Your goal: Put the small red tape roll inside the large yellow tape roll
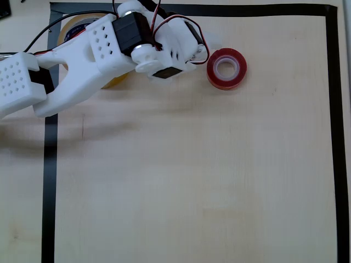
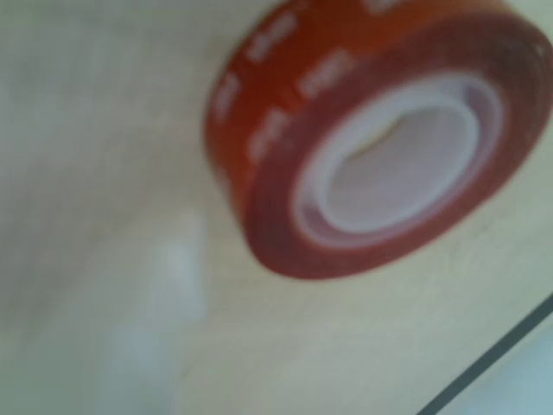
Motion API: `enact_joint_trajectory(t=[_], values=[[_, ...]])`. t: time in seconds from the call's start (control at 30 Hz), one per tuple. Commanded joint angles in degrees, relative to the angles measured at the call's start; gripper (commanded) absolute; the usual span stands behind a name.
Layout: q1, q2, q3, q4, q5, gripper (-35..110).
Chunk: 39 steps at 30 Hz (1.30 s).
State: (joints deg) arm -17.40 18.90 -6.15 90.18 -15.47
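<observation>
On the pale wood-grain table, the glossy red roll lies flat, white core up, just right of the white plastic gripper, whose jaw state I cannot tell. The translucent yellow roll sits half-hidden under the arm.

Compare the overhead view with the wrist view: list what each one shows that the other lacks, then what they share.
Overhead only: the white printed robot arm reaching across, the large yellowish tape roll partly hidden under it, and the black tape border on several sides.
Wrist only: pale printed lettering around the outer side of the small glossy red tape roll.
Both: that red roll lying flat with its white core up, on the light wooden table, free of any grip.
</observation>
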Motion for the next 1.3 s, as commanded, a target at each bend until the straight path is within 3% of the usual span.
enact_joint_trajectory(t=[0.0, 0.83, 1.27], values=[[0.3, 1.8, -5.5, -0.8, -0.8, 23], [3.9, -5.8, -5.4, -1.6, -0.7, 22], [4.1, -6.8, -5.2, 0.7, -0.7, 6]])
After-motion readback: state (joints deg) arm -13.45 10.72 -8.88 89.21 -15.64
